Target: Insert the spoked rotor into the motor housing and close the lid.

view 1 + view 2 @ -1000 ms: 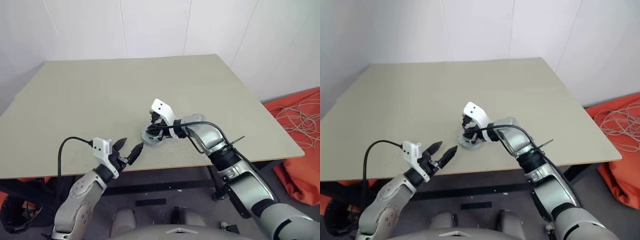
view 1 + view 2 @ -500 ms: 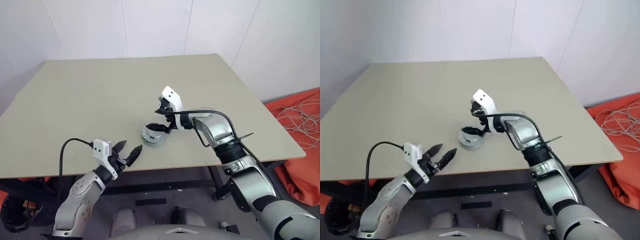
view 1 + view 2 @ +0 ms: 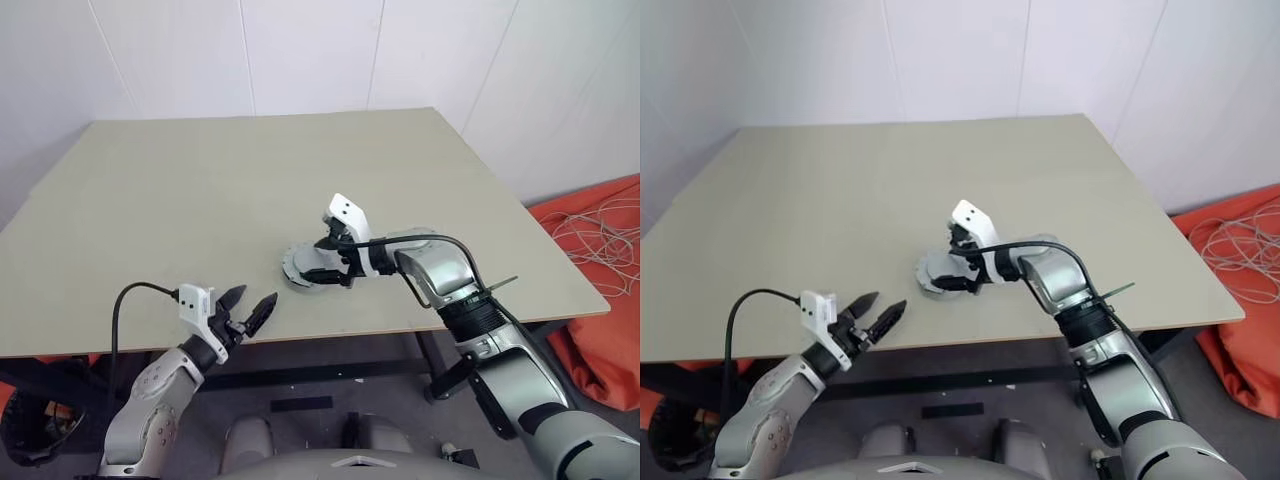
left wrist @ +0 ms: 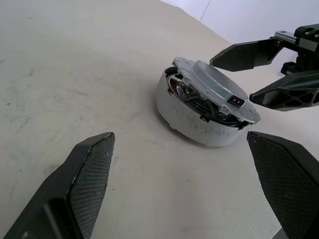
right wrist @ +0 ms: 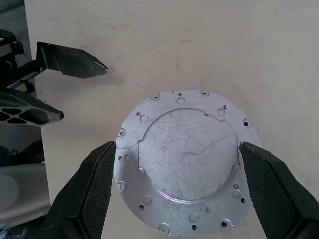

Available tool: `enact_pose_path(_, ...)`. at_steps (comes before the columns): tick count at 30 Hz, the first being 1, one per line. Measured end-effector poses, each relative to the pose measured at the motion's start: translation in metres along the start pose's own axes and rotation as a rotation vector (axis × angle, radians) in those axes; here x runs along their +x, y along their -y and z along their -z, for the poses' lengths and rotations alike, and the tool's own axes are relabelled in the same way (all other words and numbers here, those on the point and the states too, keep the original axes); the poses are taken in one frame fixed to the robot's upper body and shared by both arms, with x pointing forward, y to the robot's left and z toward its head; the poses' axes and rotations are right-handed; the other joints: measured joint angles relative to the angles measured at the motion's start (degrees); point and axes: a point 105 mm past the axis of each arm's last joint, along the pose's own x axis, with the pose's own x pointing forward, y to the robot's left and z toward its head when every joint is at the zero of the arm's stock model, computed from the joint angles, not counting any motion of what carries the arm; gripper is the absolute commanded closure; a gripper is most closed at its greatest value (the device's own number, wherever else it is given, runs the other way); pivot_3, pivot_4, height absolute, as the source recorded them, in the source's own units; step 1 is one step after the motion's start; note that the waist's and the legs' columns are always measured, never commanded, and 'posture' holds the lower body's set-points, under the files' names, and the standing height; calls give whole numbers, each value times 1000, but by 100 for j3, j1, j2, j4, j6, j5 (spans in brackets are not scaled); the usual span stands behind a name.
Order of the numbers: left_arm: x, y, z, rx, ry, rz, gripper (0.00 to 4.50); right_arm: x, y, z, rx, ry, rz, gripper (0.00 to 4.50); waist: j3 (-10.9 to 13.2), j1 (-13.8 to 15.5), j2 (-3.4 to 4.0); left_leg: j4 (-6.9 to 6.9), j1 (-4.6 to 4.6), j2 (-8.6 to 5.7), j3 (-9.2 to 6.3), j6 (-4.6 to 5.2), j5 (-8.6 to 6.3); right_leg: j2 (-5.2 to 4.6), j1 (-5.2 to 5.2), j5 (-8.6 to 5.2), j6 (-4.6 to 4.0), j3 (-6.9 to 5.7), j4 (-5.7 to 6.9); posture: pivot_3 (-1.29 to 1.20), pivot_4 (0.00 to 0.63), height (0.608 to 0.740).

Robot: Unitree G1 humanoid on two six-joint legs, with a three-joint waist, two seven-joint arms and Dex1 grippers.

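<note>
Found the motor housing (image 4: 184, 117), a low, pale, round body, standing on the beige table (image 3: 200, 200) close to the front edge and a little right of the middle. Found the lid (image 5: 182, 159), a round silver plate with small holes around its rim and fine scratches over its raised centre, lying on top of the housing but tilted, with one edge lifted rather than seated flat. Glimpsed dark and copper-coloured parts through the gap under that lifted edge, too hidden to tell apart, so could not say whether the spoked rotor was among them. Saw the right gripper (image 3: 322, 258) reaching in from the right and slanting slightly downward, with its two black fingers spread wide on either side of the lid, clear of the rim and grasping nothing. Saw the left gripper (image 3: 256, 296) low at the near edge of the table, to the left of the housing and well apart from it, pointing toward it about level, with its fingers likewise spread and nothing between them. Noted a black cable (image 3: 125, 305) looping back from the left wrist. Noted a plain white wall (image 3: 300, 50) behind the table, and an orange cloth (image 3: 600, 330) on the floor to the right with pale cord (image 3: 600, 235) coiled over it.
</note>
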Motion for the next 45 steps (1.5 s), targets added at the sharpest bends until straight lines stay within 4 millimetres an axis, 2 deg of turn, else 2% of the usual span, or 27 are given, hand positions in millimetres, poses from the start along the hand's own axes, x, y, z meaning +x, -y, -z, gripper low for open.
enact_pose_path(9,-2,9,-9,21,23,5,0,11,-4,-2,2,15,1,30,0,-3,0,-1,0,0,0,0,0,0,0,0,0,0,0,0,0,740)
enact_pose_path(21,-3,11,-10,18,9,-5,0,12,3,10,20,-8,26,30,0,-4,0,0,0,0,0,0,0,0,0,0,0,0,-1,0,0,740)
enact_pose_path(25,-3,11,-10,16,5,-10,0,12,4,10,18,-6,28,1319,0,-4,0,0,0,0,0,0,0,0,0,0,0,0,0,0,0,740)
enact_pose_path(45,0,15,-14,21,9,7,0,11,6,10,35,11,43,1374,0,-1,0,-1,-3,0,0,1,0,0,-1,0,0,0,-3,0,0,740)
